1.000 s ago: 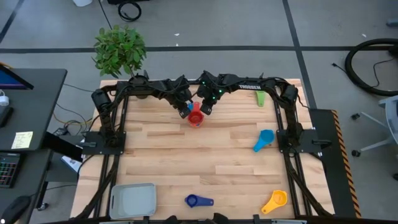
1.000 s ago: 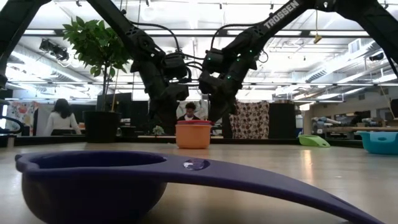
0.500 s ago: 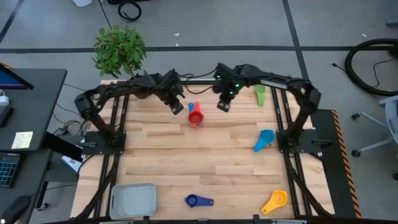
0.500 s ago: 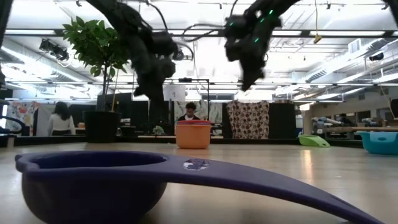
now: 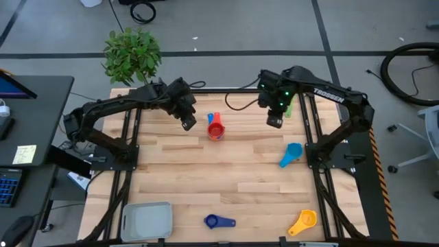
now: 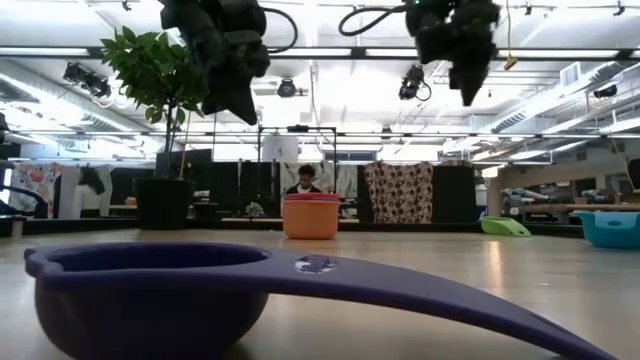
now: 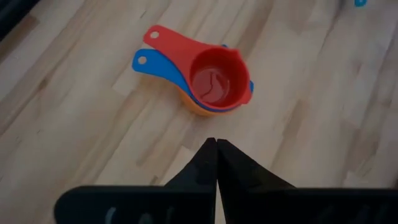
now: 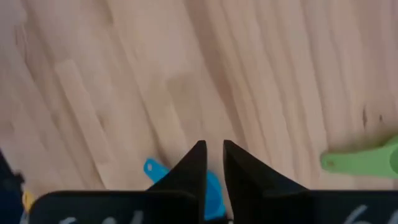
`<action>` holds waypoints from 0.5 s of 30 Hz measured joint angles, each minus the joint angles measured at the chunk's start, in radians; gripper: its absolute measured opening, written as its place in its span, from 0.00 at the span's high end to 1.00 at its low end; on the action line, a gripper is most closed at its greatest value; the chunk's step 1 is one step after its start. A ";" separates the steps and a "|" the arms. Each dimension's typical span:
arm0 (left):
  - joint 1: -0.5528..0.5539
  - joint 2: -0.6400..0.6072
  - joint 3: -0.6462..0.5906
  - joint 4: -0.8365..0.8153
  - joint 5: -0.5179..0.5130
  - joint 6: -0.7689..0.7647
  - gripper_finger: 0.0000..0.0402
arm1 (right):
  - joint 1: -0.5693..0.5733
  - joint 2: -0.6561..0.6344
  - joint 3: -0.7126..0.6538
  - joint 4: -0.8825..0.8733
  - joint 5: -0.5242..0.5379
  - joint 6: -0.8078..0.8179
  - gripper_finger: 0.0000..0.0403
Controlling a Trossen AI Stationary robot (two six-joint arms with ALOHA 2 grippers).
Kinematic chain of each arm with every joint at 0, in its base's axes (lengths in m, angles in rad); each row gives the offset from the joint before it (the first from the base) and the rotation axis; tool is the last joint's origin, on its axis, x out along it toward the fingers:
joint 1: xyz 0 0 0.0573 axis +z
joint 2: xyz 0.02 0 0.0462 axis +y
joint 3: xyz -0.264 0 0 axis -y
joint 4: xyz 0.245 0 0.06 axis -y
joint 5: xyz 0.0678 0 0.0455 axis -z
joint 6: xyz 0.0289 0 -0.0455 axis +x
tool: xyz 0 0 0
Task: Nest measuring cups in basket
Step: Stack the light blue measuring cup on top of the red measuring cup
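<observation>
A stack of three measuring cups [image 5: 215, 130] stands on the wood table at the far middle: red on top [image 7: 214, 81], a blue one under it and orange at the bottom. My left gripper [image 7: 216, 152] hangs shut above the table, left of the stack. My right gripper [image 8: 214, 158] hangs to the stack's right with a narrow gap between its fingertips and nothing in it. A green cup [image 5: 287, 106], a light blue cup [image 5: 291, 154], a dark blue cup [image 5: 219, 221] and a yellow cup [image 5: 303, 221] lie singly on the table. The grey basket [image 5: 146, 220] sits at the near left corner.
A potted plant [image 5: 132, 53] stands at the table's far left corner. Black frame rails run along the left and right edges. The dark blue cup [image 6: 150, 290] fills the foreground of the low view. Bare wood lies between the stack and the near cups.
Both grippers have risen from the cup stack and drawn apart, the left toward the table's left edge, the right toward its right edge. The stack has stayed where it was.
</observation>
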 joint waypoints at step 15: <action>-0.087 0.003 0.000 0.001 -0.004 -0.023 0.98 | 0.134 -0.015 -0.069 -0.081 -0.144 -0.071 0.58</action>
